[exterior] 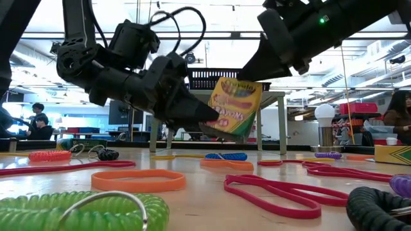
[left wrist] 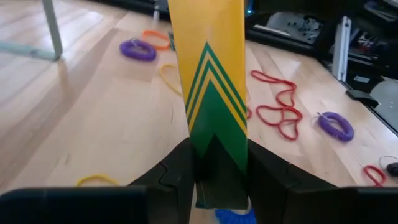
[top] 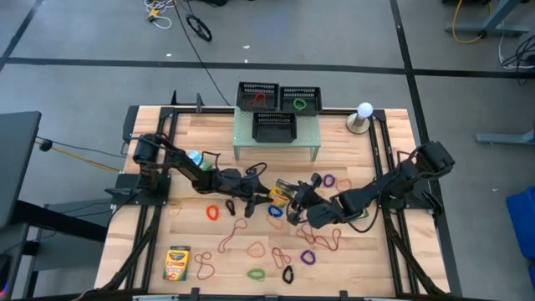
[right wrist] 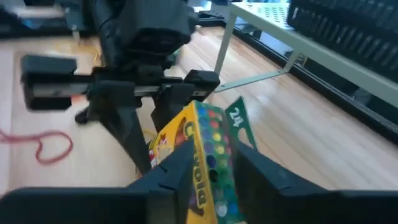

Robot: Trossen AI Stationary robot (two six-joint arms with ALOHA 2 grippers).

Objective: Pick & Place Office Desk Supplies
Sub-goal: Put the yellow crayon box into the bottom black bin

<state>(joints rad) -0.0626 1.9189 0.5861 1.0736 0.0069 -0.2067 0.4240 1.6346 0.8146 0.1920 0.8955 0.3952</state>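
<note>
While lifted above tabletop (top: 376,251) at frame centre, crayon box (exterior: 235,108) sits clamped in left hand (left wrist: 214,177); right hand (right wrist: 214,171) fingers apart around it.

One crayon box (exterior: 235,107) is up off the table at mid-table, tilted, its yellow-and-green printed face showing in the low view; the left wrist view shows its narrow yellow side with green chevrons (left wrist: 210,87) standing up between dark fingers. A second box (top: 177,262) lies flat near the table's front left corner, and a third (exterior: 393,154) sits at the right edge of the low view. Rubber bands (top: 276,251) lie scattered flat across the front half of the wood: red, orange, green, blue, purple, black, mostly apart.
</note>
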